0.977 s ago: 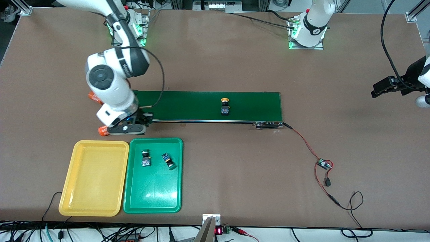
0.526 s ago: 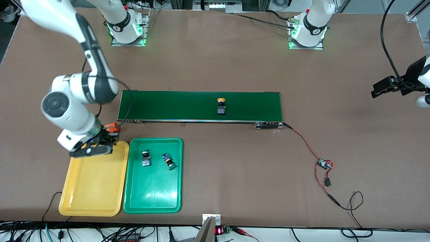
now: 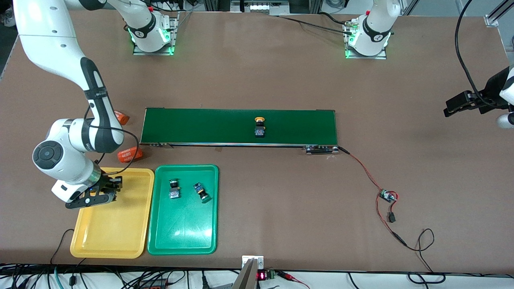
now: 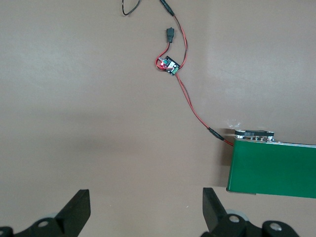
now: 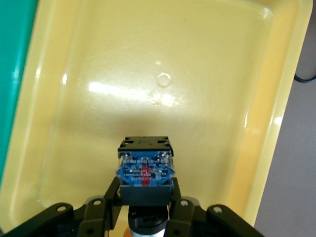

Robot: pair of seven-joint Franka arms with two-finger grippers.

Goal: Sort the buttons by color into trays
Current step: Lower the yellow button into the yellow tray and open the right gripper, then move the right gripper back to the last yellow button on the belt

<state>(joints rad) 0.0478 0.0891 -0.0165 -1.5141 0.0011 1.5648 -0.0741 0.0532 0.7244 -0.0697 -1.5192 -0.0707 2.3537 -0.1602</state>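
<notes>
Progress: 2 green-cap buttons (image 3: pixel 174 188) (image 3: pixel 200 192) done, lying in green tray (image 3: pixel 182 241); yellow tray (image 3: pixel 112 241) holds nothing yet. Right gripper (image 3: pixel 105 192) over yellow tray's corner toward the bases, fingers clamped on a yellow-cap button (image 5: pixel 144 170), not yet released. 2nd yellow-cap button (image 3: pixel 260 127) left mid conveyor belt (image 3: pixel 200 126); left gripper (image 4: pixel 143 210) waits wide open, holding nothing, over bare table (image 3: pixel 281 72) near the belt's end.

White rounded arm links, black joint bands, black hand (image 3: pixel 107 192), green-lit bases

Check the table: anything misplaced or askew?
Nothing misplaced. Two green buttons lie tipped over in the green tray. Right end effector holds a button over the yellow tray.
</notes>
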